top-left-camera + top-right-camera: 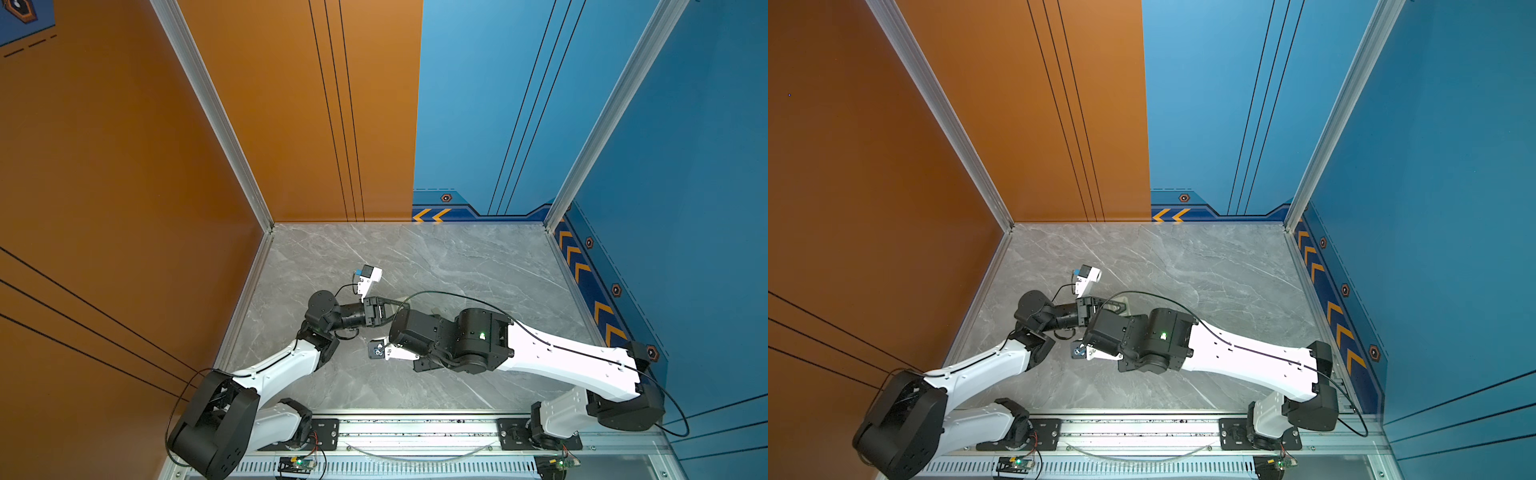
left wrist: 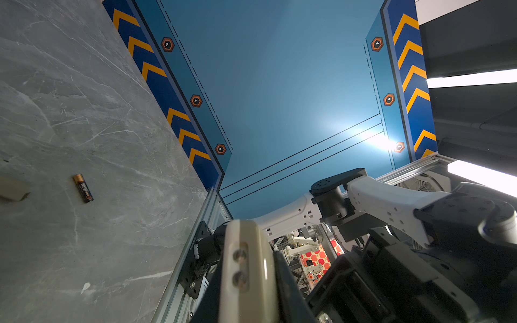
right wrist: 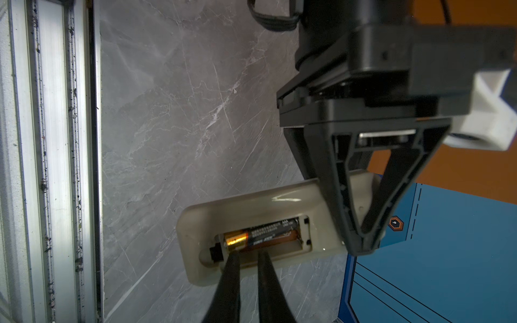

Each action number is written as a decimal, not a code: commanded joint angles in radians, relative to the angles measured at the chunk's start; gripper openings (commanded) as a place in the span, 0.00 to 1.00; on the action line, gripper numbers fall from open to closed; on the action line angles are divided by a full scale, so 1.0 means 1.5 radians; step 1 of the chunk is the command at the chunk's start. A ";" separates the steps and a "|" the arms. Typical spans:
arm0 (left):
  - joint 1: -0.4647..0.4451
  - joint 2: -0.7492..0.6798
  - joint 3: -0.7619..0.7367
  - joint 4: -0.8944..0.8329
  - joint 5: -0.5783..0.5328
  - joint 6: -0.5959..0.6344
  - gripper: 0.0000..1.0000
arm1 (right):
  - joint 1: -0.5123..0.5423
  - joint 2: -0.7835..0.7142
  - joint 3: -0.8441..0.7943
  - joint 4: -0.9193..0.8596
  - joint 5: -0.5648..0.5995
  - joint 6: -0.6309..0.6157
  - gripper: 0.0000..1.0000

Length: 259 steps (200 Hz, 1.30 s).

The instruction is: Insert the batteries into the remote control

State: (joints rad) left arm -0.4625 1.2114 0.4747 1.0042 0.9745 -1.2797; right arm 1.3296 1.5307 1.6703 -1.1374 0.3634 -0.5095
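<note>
Spotter: Over the table (image 3: 181, 112), your left gripper (image 3: 361, 237) is clamped on one end of the remote control (image 3: 251, 204). The open battery bay is turned toward the right wrist camera.

Operator: Anything in the bay?

Spotter: You have the loaded battery (image 3: 263, 233) lying lengthwise in it, in the slot farther from your right fingertips. Its copper end points toward the remote's free end.

Operator: And the right side?

Spotter: Your right gripper (image 3: 249, 260) sits at the bay's rim, just beside that copper end. Its tips are all but together, with only a slit between them, and they grip nothing.

Operator: The second cell?

Spotter: Your loose battery (image 2: 83, 188) lies flat on the table, apart from both grippers, near a cream piece (image 2: 12, 188). In both top views your right arm (image 1: 561, 357) (image 1: 1246, 353) covers most of the remote.
</note>
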 commanded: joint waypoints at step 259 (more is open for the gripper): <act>0.005 -0.017 -0.002 0.016 0.019 0.012 0.00 | -0.009 0.014 -0.011 -0.015 -0.039 -0.006 0.13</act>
State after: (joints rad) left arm -0.4606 1.2095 0.4747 1.0039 0.9745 -1.2793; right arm 1.3174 1.5341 1.6569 -1.1439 0.3138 -0.5205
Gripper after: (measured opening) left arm 0.230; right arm 0.135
